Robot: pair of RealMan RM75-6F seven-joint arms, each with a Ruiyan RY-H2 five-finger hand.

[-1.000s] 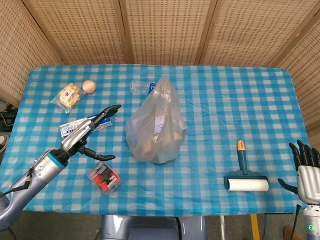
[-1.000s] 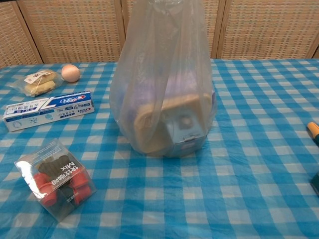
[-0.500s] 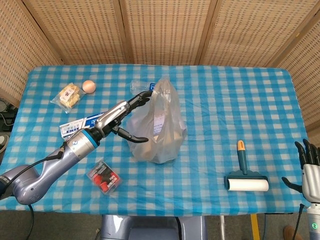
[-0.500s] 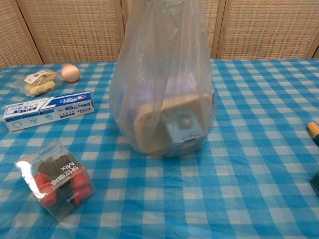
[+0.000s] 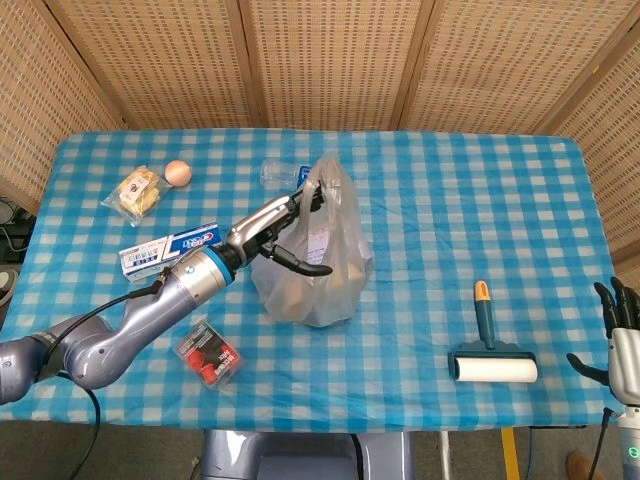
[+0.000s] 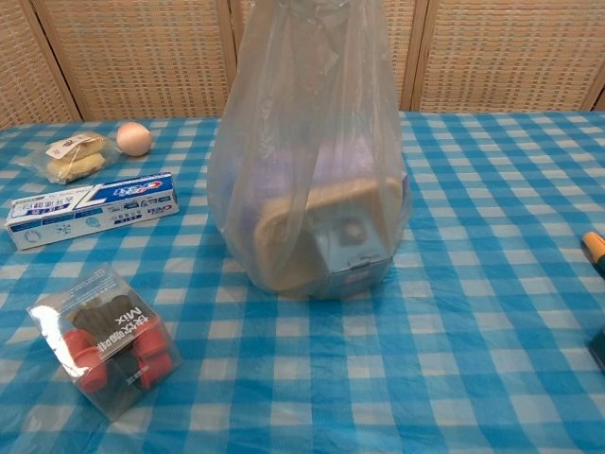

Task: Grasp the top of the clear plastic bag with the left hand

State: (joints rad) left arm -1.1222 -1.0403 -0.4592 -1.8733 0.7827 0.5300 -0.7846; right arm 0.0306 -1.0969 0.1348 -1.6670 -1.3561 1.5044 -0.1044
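The clear plastic bag (image 5: pixel 318 262) stands upright in the middle of the blue checked table, with a tan block and a pale blue box inside; its gathered top (image 5: pixel 327 175) points up. The chest view shows the bag (image 6: pixel 312 180) close up, its top cut off by the frame edge. My left hand (image 5: pixel 283 228) reaches in from the left, fingers (image 5: pixel 308 197) stretched out through the bag's handle loop just below the top, thumb spread below against the bag's flank. It holds nothing. My right hand (image 5: pixel 620 335) hangs off the table's right front corner, fingers apart and empty.
An egg (image 5: pixel 178 172), a wrapped bread packet (image 5: pixel 138 192) and a toothpaste box (image 5: pixel 165 247) lie at the left. A clear box of red coffee capsules sits near the front edge. A lint roller (image 5: pixel 490 350) lies at the right front. A clear bottle (image 5: pixel 278 175) lies behind the bag.
My left arm has swung right from over the toothpaste box to the bag, and its fingers now reach through the bag's handle loop. The right hand has barely moved.
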